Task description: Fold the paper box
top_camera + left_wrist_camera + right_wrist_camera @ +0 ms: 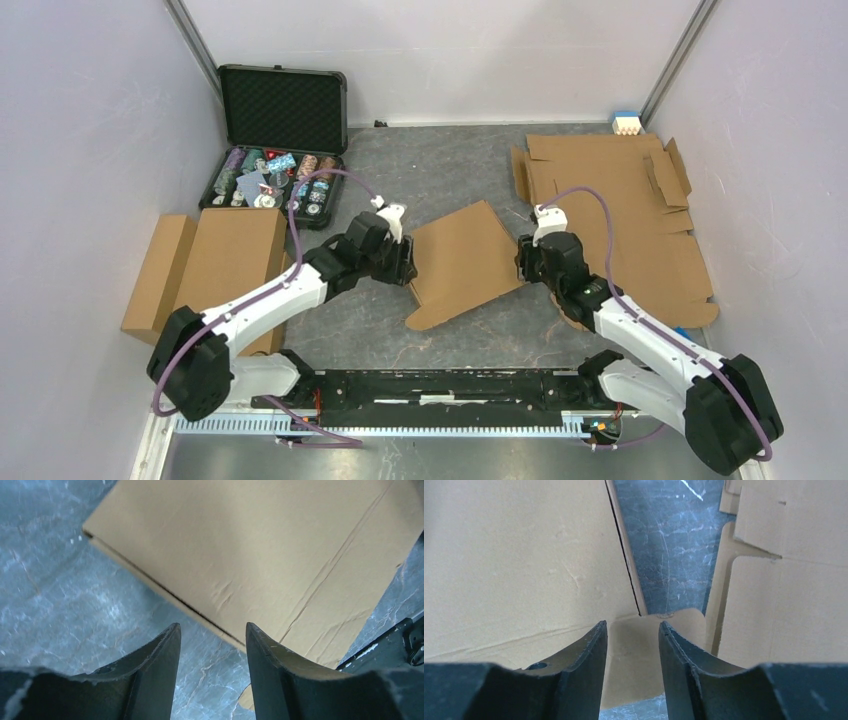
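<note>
The paper box is seen in the middle of the table, between the two arms. It stands as a low box with its lid folded over and a small flap sticking out at its right edge. The side walls are already raised, so mainly the lid's front flap is judged to be left to tuck in. The left gripper is placed at its left edge and the right gripper over the right flap. Both sets of jaws are held partly apart and nothing is clamped between them.
</note>
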Tool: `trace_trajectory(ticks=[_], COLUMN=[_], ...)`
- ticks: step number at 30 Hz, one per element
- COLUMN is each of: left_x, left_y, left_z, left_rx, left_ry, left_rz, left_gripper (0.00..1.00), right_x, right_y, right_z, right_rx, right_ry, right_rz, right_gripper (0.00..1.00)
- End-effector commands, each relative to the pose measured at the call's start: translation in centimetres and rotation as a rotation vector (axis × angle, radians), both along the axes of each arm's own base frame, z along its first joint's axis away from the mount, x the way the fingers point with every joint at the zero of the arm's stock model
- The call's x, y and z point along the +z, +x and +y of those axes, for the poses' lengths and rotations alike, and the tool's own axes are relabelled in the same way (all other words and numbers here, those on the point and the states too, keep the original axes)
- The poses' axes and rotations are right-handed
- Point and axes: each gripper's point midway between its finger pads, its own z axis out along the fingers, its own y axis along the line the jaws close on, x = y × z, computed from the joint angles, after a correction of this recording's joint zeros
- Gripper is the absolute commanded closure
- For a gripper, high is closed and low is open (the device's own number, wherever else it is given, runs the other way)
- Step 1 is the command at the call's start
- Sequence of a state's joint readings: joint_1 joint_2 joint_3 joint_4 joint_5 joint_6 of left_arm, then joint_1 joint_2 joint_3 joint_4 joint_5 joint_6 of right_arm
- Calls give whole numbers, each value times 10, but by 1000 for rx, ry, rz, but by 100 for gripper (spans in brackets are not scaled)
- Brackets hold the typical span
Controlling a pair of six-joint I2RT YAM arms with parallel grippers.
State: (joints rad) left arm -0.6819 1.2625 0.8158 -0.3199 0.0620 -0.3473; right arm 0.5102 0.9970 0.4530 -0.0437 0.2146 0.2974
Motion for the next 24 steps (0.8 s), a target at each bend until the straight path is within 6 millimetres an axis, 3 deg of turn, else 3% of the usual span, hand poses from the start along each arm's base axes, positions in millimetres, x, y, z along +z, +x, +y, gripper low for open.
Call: trace_trajectory(ticks=[1, 4, 7, 11, 14, 19, 24], left_x=[6, 0, -10, -16, -18, -14, -20], left_y=[-3, -9, -12, -5, 5, 28, 49], left_z=[4, 9, 14, 15, 17, 17, 19], left_rx=[89, 110, 132, 154, 174, 198, 229], left_ry=[-108, -136, -150, -199, -241, -282, -266], left_rz=[-35, -39, -28, -11, 8, -10, 6], left_gripper=[43, 42, 38, 37, 44, 50, 61], right_x=[39, 43, 31, 14, 4, -9, -13], right_y=[19, 29, 37, 43, 42, 31, 1], right_z=[8, 8, 10, 22, 27, 34, 43], right_rx=[19, 7, 23, 64, 77, 135, 232], right_ry=[9, -14, 10, 69, 97, 104, 156], right_rz=[-88, -85, -50, 3, 23, 71, 103], right_gripper=[51, 49, 49, 52, 54, 63, 69])
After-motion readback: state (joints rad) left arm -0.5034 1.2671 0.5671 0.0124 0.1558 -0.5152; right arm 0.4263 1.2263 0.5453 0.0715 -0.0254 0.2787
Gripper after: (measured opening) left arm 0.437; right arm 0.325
